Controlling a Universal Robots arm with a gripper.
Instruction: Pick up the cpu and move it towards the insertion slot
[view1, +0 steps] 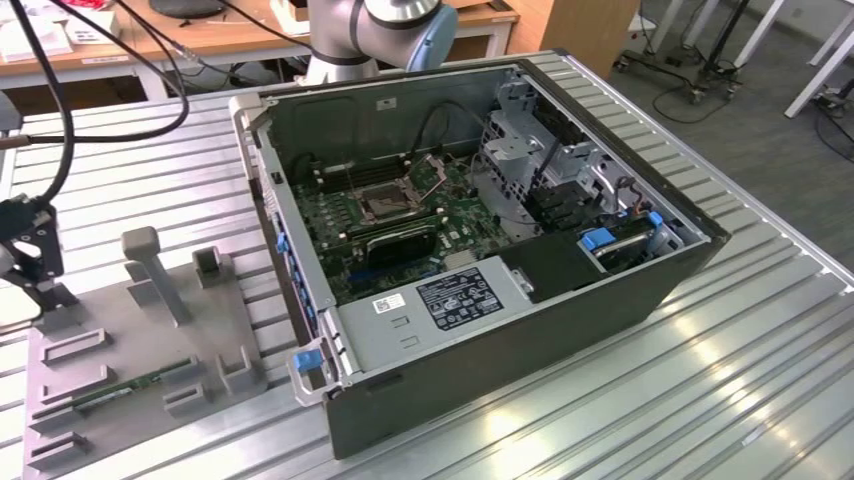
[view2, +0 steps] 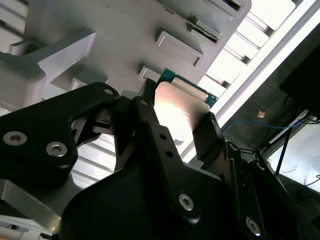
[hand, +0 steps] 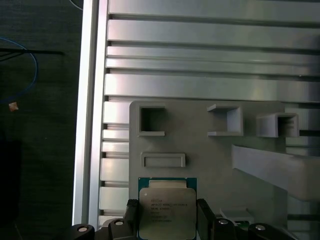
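I see the gripper (hand: 167, 213) with its fingers pressed on both sides of the cpu (hand: 167, 202), near one edge of the grey holder plate (hand: 210, 150). The insertion slot (view1: 379, 203) sits well apart, inside the open computer case (view1: 534, 330).

We take this for a robotics lab: a ribbed aluminium desk (view1: 761, 380) carries an opened computer tower (view1: 534, 330) and a grey fixture plate (view1: 134, 350), a robot arm (view1: 367, 35) rises behind the tower, black cables (view1: 59, 110) hang loose, and wheeled stands (view1: 694, 72) sit on the grey floor (view1: 761, 130).
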